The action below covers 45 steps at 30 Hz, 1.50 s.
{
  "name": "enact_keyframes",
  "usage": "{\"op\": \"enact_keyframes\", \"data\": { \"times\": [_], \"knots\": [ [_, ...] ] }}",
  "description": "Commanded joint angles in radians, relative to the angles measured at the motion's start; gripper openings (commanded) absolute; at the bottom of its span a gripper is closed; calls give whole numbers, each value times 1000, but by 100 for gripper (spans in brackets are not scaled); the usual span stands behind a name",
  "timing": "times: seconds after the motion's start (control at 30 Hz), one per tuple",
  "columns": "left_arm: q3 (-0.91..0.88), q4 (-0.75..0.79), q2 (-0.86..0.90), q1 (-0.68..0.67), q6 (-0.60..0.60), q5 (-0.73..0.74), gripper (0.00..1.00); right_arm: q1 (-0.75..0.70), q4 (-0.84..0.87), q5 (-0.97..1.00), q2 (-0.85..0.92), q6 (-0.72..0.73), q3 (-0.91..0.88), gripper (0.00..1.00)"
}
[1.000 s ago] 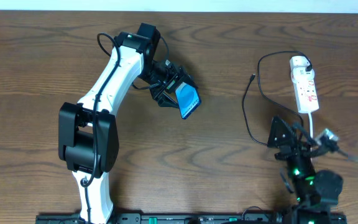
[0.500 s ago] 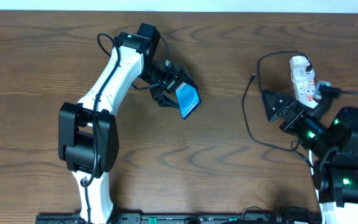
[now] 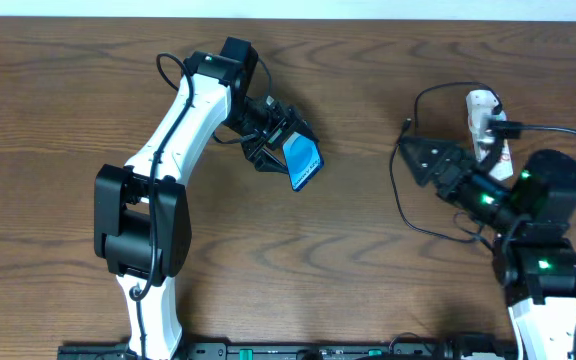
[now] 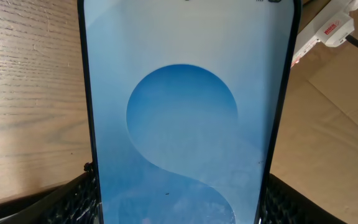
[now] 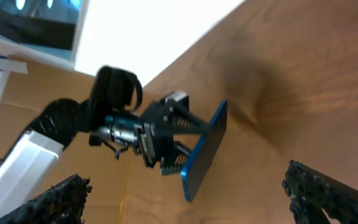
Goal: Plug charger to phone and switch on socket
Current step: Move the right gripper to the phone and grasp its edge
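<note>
Overhead, our left fingers [image 3: 280, 138] clench the phone [image 3: 305, 164], held tilted. The tip of the charger [image 3: 406, 125] lies on the tabletop [image 3: 368, 260] well below our right fingers [image 3: 415, 152], with that arm raised. Left wrist: the phone fills the gap between the fingers. Right wrist: the fingers are spread and empty, so we should pinch the phone's free end.

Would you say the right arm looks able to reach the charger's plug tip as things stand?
Probably yes: the right gripper is open and empty, high above the plug tip, with only open air between them, and the left gripper holds the phone well clear.
</note>
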Motion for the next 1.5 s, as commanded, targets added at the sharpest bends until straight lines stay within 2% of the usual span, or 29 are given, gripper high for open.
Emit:
{"op": "enact_keyframes", "data": {
  "times": [0.0,0.1,0.2,0.3,0.43,0.63,0.77,0.97,1.1,1.23,1.47],
  "knots": [
    [4,-2,-43,5,16,39,72,102,-45,164,19,68,69,99],
    [4,-2,-43,5,16,39,72,225,-183,377,53,89,154,99],
    [4,1,-43,5,16,39,72,344,-344,586,104,179,249,96],
    [4,4,-43,5,16,39,72,443,-429,692,164,245,316,94],
    [4,5,-43,5,16,39,72,524,-404,710,226,257,328,90],
    [4,5,-43,5,16,39,72,636,-389,852,324,327,327,85],
    [4,5,-43,5,16,39,72,688,-359,907,371,327,327,85],
    [4,5,-43,5,16,39,72,721,-304,919,459,327,327,85],
    [4,5,-43,5,16,39,72,728,-273,919,511,327,327,81],
    [4,5,-43,5,16,39,72,747,-233,921,553,327,327,71],
    [4,5,-43,5,16,39,72,764,-179,960,585,327,327,68]
  ]
}}
